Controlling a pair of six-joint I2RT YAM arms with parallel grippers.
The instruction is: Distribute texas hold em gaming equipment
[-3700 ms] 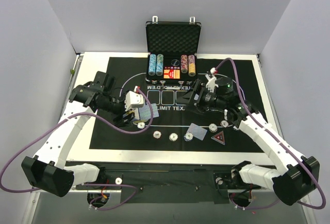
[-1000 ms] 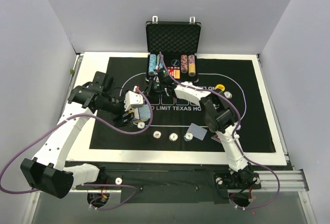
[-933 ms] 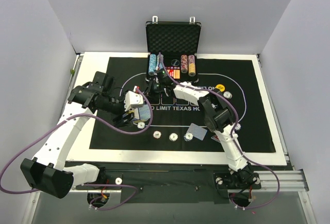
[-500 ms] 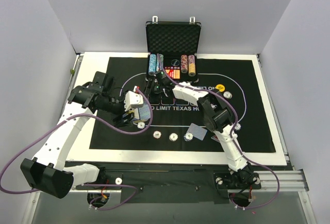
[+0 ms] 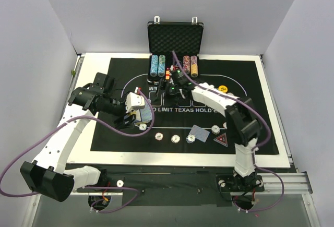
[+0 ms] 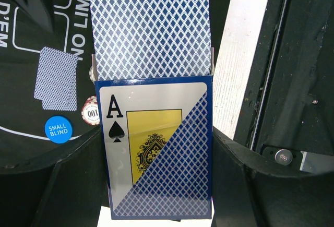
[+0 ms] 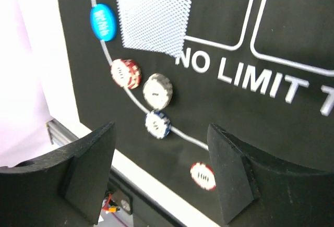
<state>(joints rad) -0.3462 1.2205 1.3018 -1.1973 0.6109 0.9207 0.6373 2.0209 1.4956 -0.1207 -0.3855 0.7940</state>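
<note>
My left claw (image 6: 159,185) is partly open around the deck (image 6: 156,133), gripping the box by its sides, with blue-backed cards sticking out of the top. It hovers over the mat (image 5: 255,112) toward 9 o'clock. My right claw (image 7: 159,159) is spread wide and holds nothing. It is at the mat's 12 o'clock, just in front of the case (image 5: 175,39). Its camera shows a blue disc (image 7: 102,22), loose cards (image 7: 154,26) and chips (image 7: 157,91). The marker (image 5: 221,139) lies at 4 o'clock.
</note>
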